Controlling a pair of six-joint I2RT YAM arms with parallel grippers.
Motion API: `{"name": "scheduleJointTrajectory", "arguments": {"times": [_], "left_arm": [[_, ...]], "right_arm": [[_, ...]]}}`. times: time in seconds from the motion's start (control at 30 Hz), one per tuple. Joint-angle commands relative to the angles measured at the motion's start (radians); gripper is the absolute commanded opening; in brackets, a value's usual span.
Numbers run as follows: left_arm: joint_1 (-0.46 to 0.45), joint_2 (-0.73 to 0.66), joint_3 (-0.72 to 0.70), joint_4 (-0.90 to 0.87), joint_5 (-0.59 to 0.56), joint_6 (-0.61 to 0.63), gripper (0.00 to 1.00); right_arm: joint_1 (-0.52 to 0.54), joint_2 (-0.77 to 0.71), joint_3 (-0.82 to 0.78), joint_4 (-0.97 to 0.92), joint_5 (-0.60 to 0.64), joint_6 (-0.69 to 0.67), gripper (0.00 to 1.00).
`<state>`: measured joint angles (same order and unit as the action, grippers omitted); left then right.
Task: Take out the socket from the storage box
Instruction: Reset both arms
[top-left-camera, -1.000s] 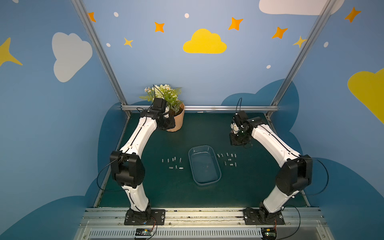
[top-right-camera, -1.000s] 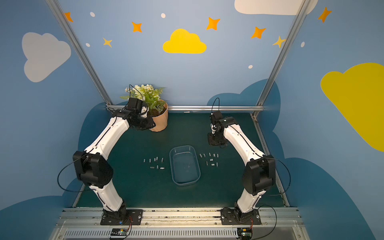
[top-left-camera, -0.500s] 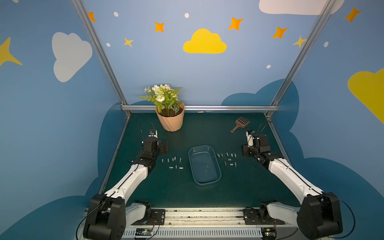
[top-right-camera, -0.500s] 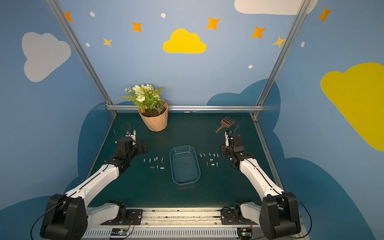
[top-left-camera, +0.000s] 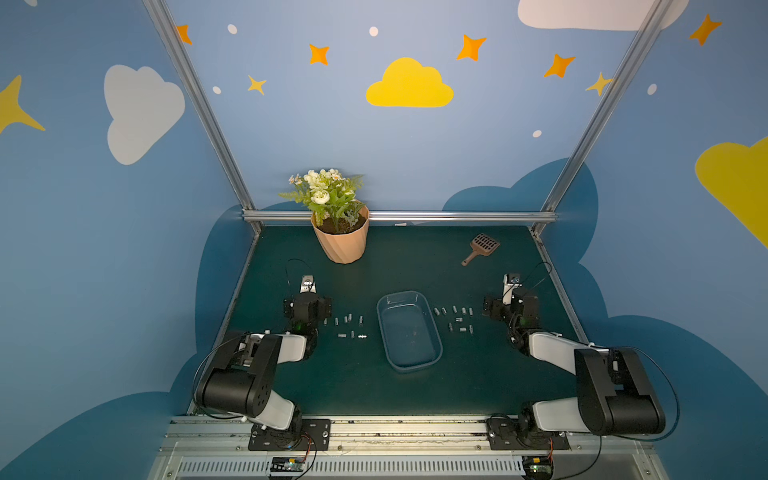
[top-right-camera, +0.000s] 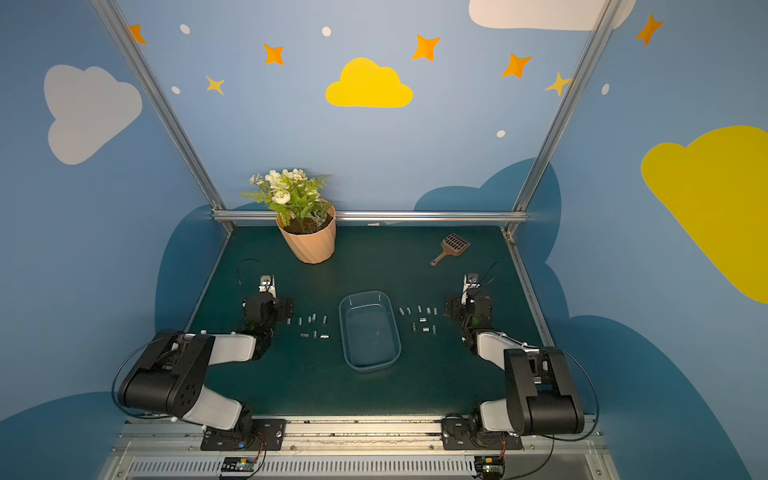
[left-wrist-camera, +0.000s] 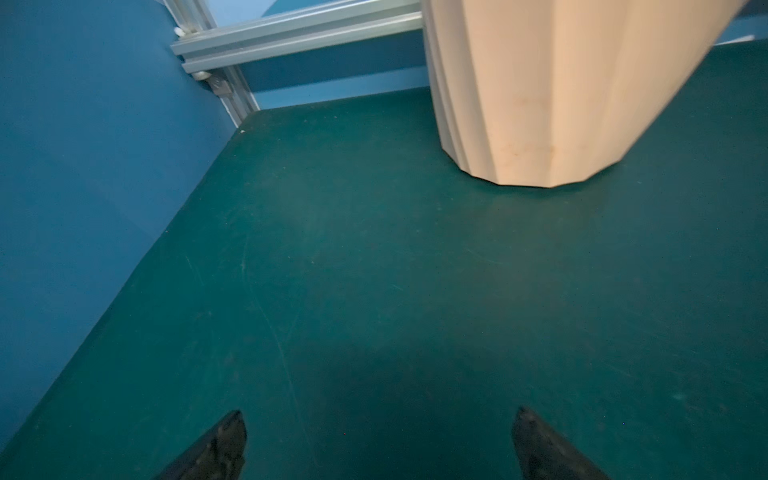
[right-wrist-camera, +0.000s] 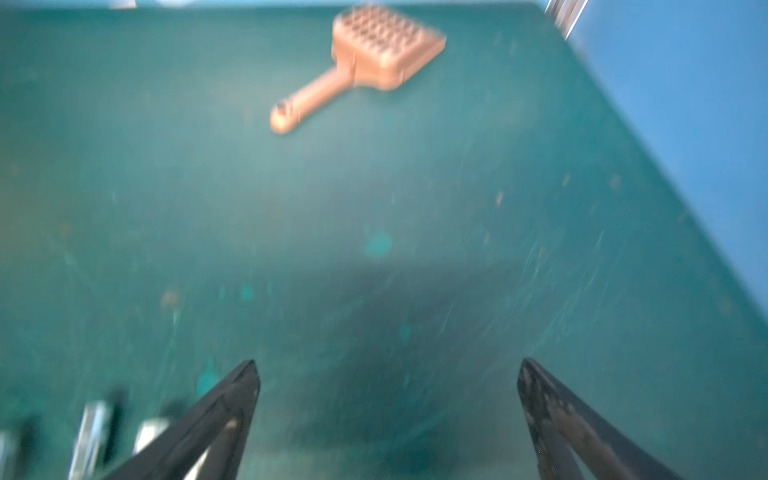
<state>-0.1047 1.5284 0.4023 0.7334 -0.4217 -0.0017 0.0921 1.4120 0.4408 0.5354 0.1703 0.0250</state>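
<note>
The storage box (top-left-camera: 379, 316), a shallow translucent bluish tub, lies mid-mat in both top views (top-right-camera: 341, 316); inside it I see only faint dark specks. Several small metal sockets lie on the mat left of the box (top-left-camera: 349, 326) and several more right of it (top-left-camera: 457, 320). My left gripper (left-wrist-camera: 380, 415) is open over bare mat, left of the left sockets. My right gripper (right-wrist-camera: 386, 363) is open and holds nothing; blurred sockets (right-wrist-camera: 89, 432) lie beside one finger. The wrists (top-left-camera: 306, 309) (top-left-camera: 517, 307) hide the fingers from above.
A peach ribbed flowerpot (top-left-camera: 341, 243) with white flowers stands at the back left, close ahead of the left gripper (left-wrist-camera: 561, 91). A brown slotted scoop (top-left-camera: 481, 247) lies at the back right (right-wrist-camera: 361, 62). Metal rails edge the mat.
Both arms came down from raised poses at the back and folded low at the mat's sides. Both grippers opened wide. The right wrist view is blurred by motion.
</note>
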Motion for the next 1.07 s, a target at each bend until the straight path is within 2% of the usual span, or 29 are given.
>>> {"name": "scheduleJointTrajectory", "arguments": {"times": [0.0,0.07,0.13,0.2,0.33,0.4,0.5,1.03], "left_arm": [[0.056,-0.010,0.004,0.096,0.101,-0.041,1.00],[0.075,0.002,-0.003,0.095,0.187,-0.036,1.00],[0.088,0.058,-0.049,0.265,0.224,-0.023,1.00],[0.091,0.031,-0.034,0.182,0.228,-0.038,1.00],[0.094,0.041,-0.033,0.195,0.233,-0.040,1.00],[0.094,0.040,-0.036,0.198,0.233,-0.038,1.00],[0.094,0.039,-0.037,0.199,0.233,-0.038,1.00],[0.098,0.042,-0.031,0.191,0.240,-0.040,1.00]], "right_arm": [[-0.027,0.087,-0.040,0.246,0.007,-0.001,0.98],[-0.029,0.163,-0.109,0.511,-0.004,-0.017,0.98],[-0.029,0.110,-0.092,0.389,-0.012,-0.002,0.98],[-0.027,0.107,-0.047,0.296,0.009,0.007,0.98],[-0.022,0.153,-0.089,0.453,0.013,-0.013,0.98],[-0.020,0.133,-0.074,0.389,0.014,-0.007,0.98],[-0.018,0.150,-0.086,0.442,0.015,-0.017,0.98],[-0.016,0.147,-0.085,0.433,0.017,-0.015,0.98]]}}
